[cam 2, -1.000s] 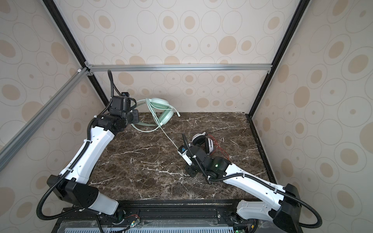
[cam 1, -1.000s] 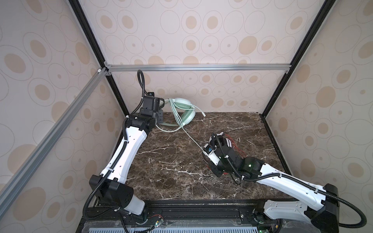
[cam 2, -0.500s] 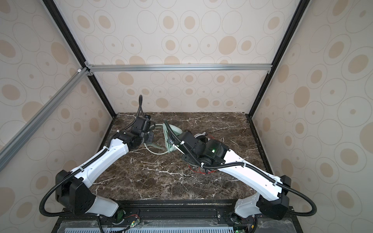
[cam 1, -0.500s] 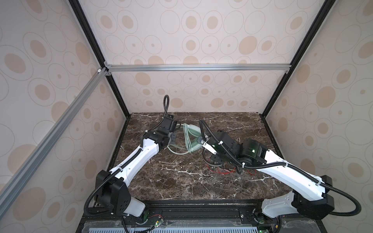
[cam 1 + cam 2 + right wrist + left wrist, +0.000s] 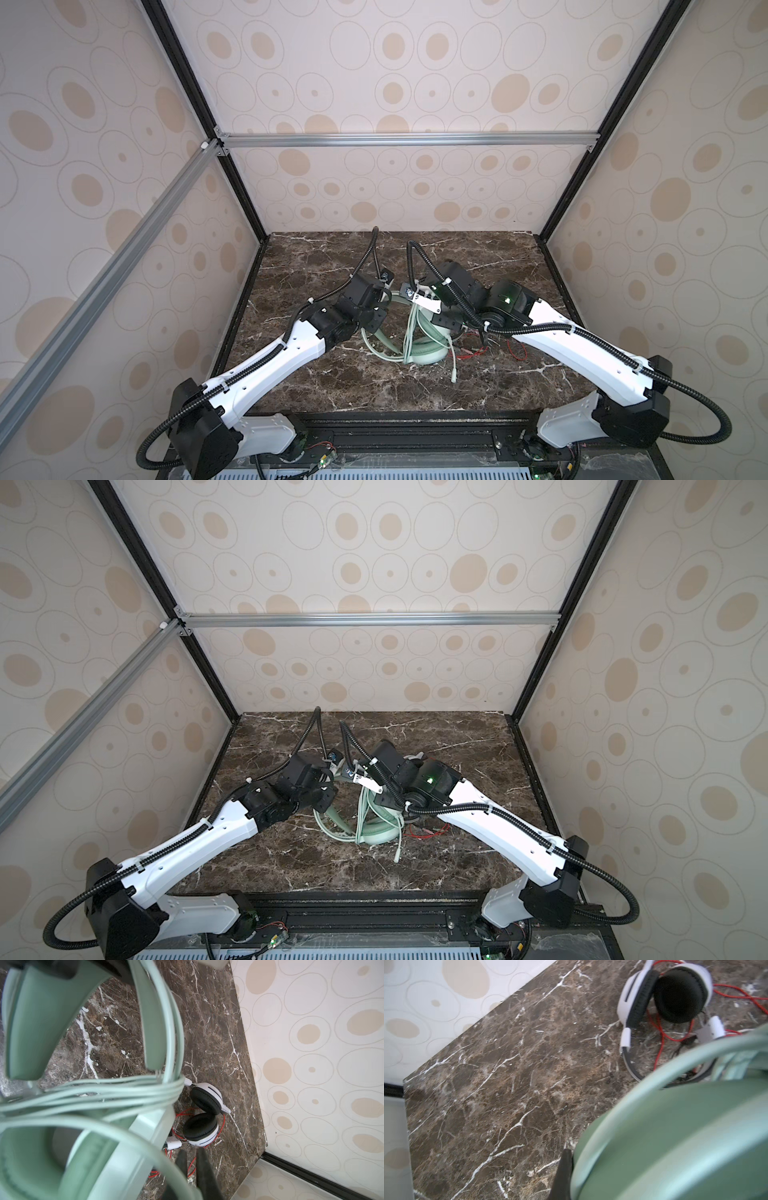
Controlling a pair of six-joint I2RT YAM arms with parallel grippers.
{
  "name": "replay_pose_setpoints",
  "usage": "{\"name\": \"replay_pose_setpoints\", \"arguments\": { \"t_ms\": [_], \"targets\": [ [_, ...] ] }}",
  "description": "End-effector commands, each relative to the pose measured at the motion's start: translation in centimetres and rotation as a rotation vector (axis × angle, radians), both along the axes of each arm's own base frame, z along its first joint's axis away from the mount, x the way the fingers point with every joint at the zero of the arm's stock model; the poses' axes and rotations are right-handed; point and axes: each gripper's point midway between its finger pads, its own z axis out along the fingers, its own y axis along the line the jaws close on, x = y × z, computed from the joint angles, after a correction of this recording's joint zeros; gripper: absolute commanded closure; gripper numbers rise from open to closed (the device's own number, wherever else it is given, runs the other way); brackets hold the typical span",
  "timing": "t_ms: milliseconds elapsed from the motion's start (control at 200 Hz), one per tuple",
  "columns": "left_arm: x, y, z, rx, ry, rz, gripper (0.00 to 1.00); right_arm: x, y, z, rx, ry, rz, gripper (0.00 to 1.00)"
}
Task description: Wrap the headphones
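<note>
The mint-green headphones (image 5: pixel 424 354) are found at the middle of the marble table (image 5: pixel 332 386), between both arms. The pale green cable (image 5: pixel 104 1097) is looped in several strands across the headband, and its free end is stretched toward the table's front. The headband is clamped by the closed left gripper (image 5: pixel 375 321), and a strand of the cable is pinched by the nearly closed right gripper (image 5: pixel 192 1160). The white-and-black headphones (image 5: pixel 679 995) are laid just beside, under the right arm, amid a loose red cable (image 5: pixel 737 995).
</note>
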Motion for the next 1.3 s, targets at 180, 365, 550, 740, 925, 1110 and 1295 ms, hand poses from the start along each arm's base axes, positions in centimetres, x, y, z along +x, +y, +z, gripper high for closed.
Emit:
{"name": "replay_pose_setpoints", "arguments": {
  "t_ms": [180,365,550,740,925,1110,1295],
  "targets": [
    [-3.3,-3.0,1.8,-0.054,-0.034,-0.172,1.0,2.4,-0.6,-2.0,0.112,0.047,-0.049,1.0],
    [-4.4,-3.0,2.2,-0.093,-0.03,-0.203,1.0,3.0,-1.5,-4.0,0.178,0.044,-0.081,1.0],
    [-5.2,-2.8,2.9,-0.114,-0.026,-0.225,1.0,2.8,-1.6,-4.6,0.382,0.007,-0.032,1.0],
    [-7.4,-4.1,4.2,-0.179,-0.005,-0.36,1.0,1.6,-1.2,-4.2,0.527,-0.12,0.141,1.0],
    [-9.8,-5.7,5.7,-0.252,0.049,-0.51,1.0,1.4,-0.7,-3.6,0.608,-0.133,0.197,1.0],
    [-10.3,-5.9,6.7,-0.267,0.046,-0.544,1.0,0.6,-0.4,-3.8,0.682,-0.124,0.214,1.0],
    [-11.0,-6.3,8.4,-0.296,0.029,-0.594,1.0,-0.8,-0.4,-4.6,0.733,-0.172,0.283,1.0]
  ]
}}
